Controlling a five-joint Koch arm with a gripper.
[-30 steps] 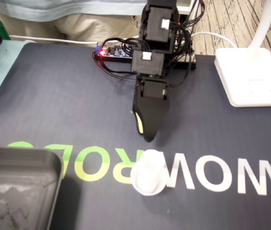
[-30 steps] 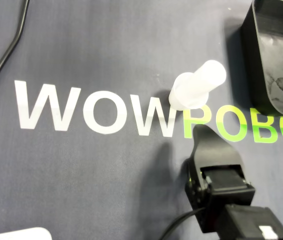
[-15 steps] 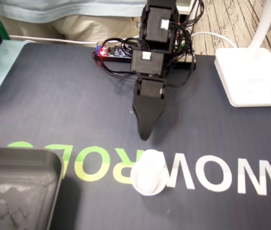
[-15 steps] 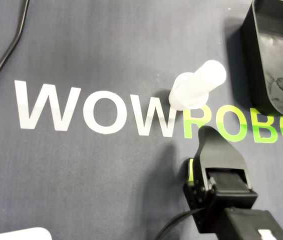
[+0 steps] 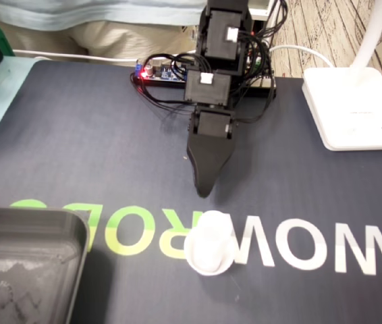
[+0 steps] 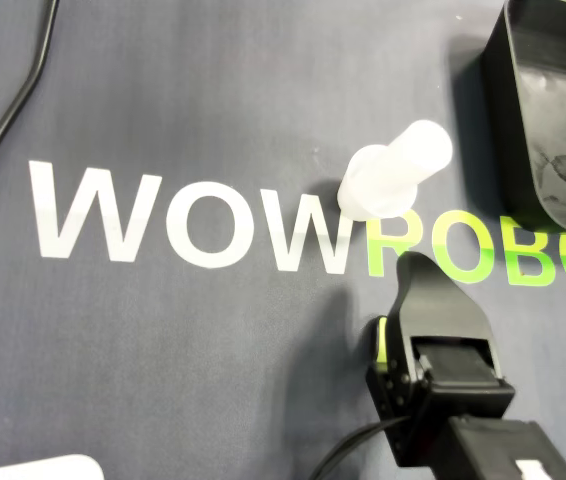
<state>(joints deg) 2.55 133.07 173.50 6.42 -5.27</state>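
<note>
One word, WOWROBO, crosses the mat (image 5: 76, 135) (white cup (image 5: 209, 246) on it); fingers (image 5: 206, 165) empty, whether open unclear.

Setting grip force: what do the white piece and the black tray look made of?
White piece: likely plastic, milky and perhaps slightly translucent, matt, with no hard glare. Black tray: probably moulded plastic with a dull sheen, going by its rounded rim and the pale smears inside.

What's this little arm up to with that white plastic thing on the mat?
A small black robot arm points its gripper down at the dark mat, just short of a white plastic piece standing on the printed lettering. The two are apart, with nothing picked up yet. Only one tip shows, so whether the jaws are open can't be told. A black tray sits off to one side.
</note>
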